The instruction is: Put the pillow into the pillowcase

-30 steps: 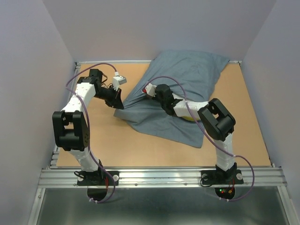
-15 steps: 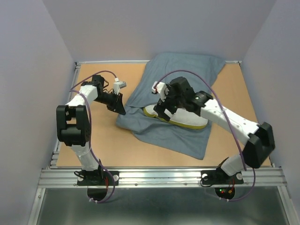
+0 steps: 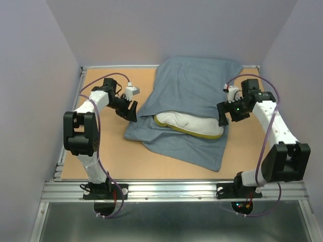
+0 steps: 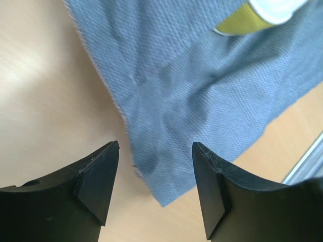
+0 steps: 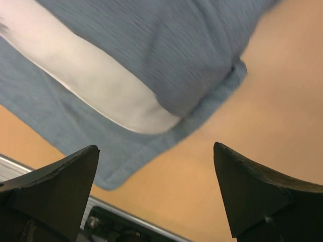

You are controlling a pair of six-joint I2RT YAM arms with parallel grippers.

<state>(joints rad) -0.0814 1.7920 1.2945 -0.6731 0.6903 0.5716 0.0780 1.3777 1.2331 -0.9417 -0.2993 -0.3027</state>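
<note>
The blue-grey pillowcase (image 3: pixel 194 83) lies flat across the back of the table. The white pillow (image 3: pixel 194 125) with its yellow edge sits between the cloth's two layers, its near end sticking out of the mouth. My left gripper (image 3: pixel 132 112) stands open just off the pillowcase's left edge, holding nothing. In the left wrist view its jaws (image 4: pixel 154 146) frame a corner of the pillowcase (image 4: pixel 202 91), and the pillow's yellow edge (image 4: pixel 242 25) shows at the top. My right gripper (image 3: pixel 222 117) hangs open beside the pillow's right end. The right wrist view (image 5: pixel 156 147) shows the pillow (image 5: pixel 96 85) under the pillowcase (image 5: pixel 171 50).
The tan table board (image 3: pixel 106 151) is walled on three sides. An aluminium rail (image 3: pixel 171 189) runs along the near edge by the arm bases and also shows as the rail (image 5: pixel 126 222) in the right wrist view.
My right arm drew out of the pillowcase, opened and swung to the right. My left gripper opened and let go of the cloth's edge. The top layer settled over the pillow.
</note>
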